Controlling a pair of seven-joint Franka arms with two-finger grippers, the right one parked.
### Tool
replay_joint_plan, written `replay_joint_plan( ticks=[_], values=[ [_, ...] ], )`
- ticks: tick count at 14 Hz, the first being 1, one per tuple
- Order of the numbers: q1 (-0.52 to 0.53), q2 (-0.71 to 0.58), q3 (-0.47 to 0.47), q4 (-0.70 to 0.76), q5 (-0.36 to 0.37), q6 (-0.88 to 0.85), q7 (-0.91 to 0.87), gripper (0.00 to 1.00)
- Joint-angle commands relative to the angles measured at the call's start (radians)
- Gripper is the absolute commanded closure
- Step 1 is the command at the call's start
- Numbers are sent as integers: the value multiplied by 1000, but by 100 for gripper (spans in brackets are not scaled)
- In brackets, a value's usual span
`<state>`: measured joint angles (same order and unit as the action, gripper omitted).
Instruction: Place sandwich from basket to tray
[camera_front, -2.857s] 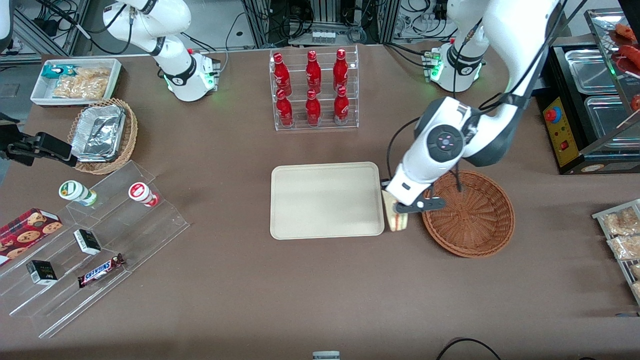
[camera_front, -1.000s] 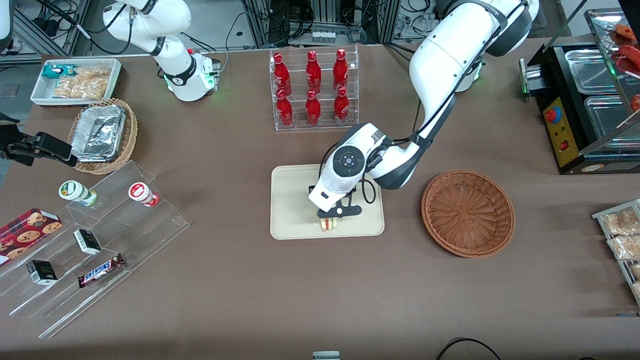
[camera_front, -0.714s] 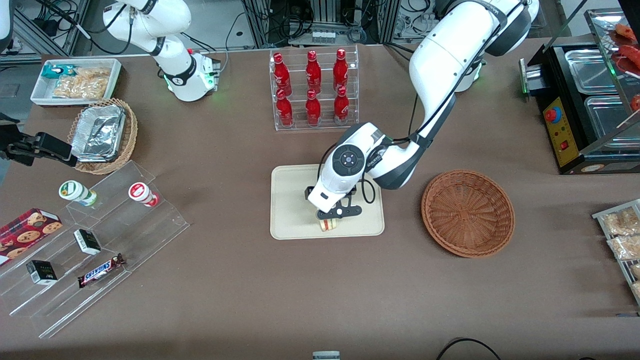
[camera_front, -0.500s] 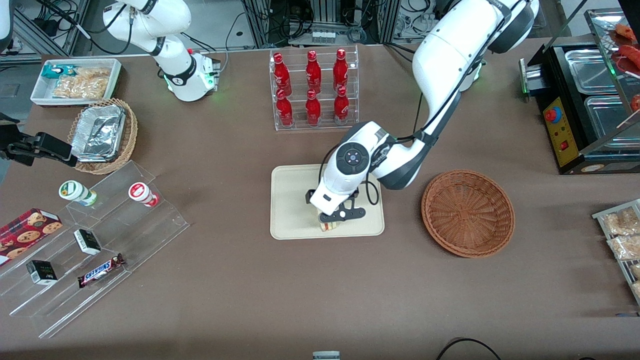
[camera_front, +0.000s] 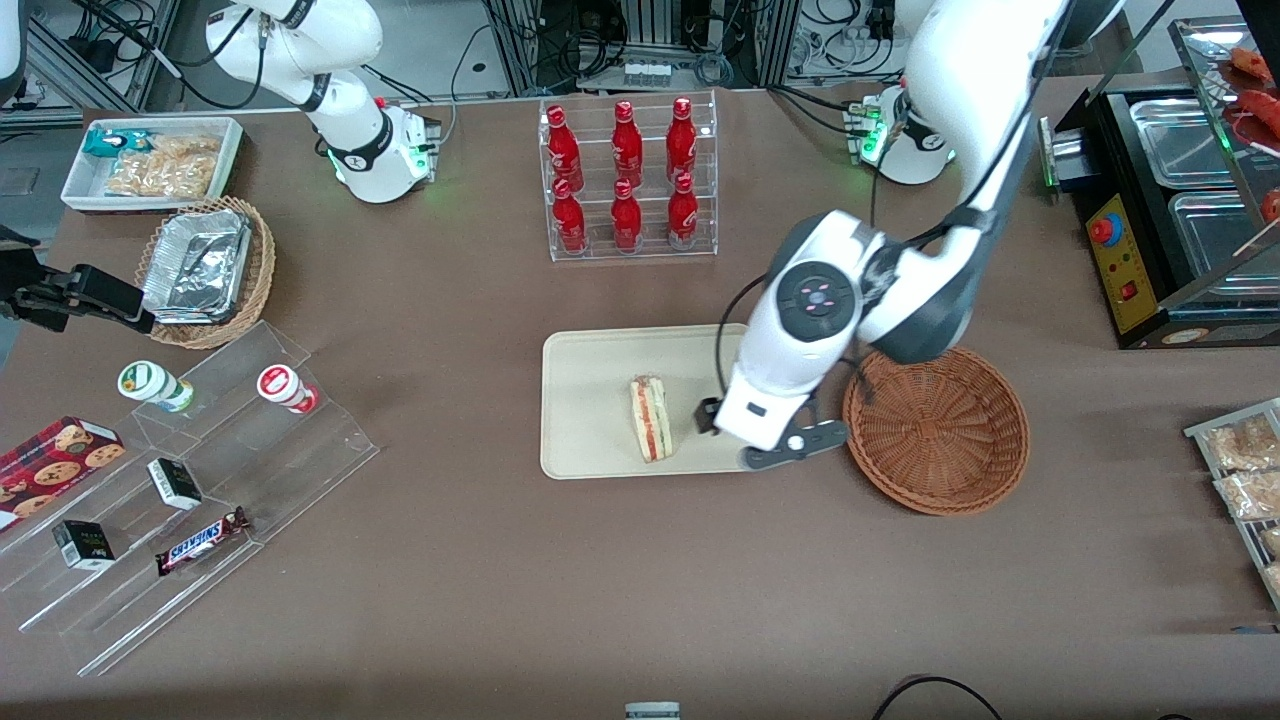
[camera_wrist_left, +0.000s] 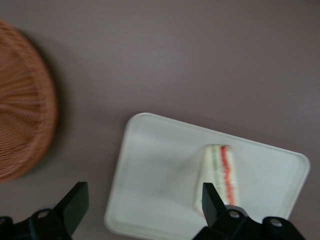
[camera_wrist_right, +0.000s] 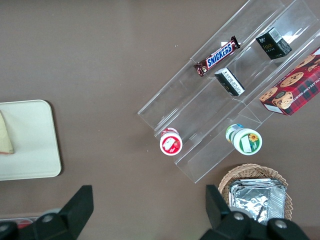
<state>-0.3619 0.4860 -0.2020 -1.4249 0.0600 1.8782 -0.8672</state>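
Wedge sandwich (camera_front: 650, 417) on flat tray (camera_front: 590, 400) — gripper (camera_front: 765, 447) above, fingers (camera_wrist_left: 75, 202) apart

Even, bright overhead light across the brown worktop (camera_front: 480, 560); soft shadows only. Motion blur smearing the left wrist view, pincer (camera_wrist_left: 142, 212) tips dark. Faint glare on clear acrylic shelves (camera_wrist_right: 220, 95).

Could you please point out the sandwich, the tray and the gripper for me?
sandwich (camera_front: 650, 417), front view, on its striped cut edge.
tray (camera_front: 590, 400), front view, on its bare floor.
gripper (camera_wrist_left: 142, 210), left wrist view, midway between its open fingertips, above the tray's edge.
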Motion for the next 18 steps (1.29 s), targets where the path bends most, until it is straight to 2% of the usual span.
replay_joint_plan(
  ticks=[1, 6, 9, 12, 15, 18],
  values=[
    [88, -137, -2, -48, 9, -131, 115, 0],
    [306, -309, -8, -45, -26, -414, 512, 0],
    [382, -415, -7, -49, -31, -553, 670, 0],
    [393, -524, -5, -141, -19, -548, 676, 0],
    [393, -530, -2, -126, -14, -528, 675, 0],
    [390, -529, 35, -120, -13, -592, 654, 0]
  ],
)
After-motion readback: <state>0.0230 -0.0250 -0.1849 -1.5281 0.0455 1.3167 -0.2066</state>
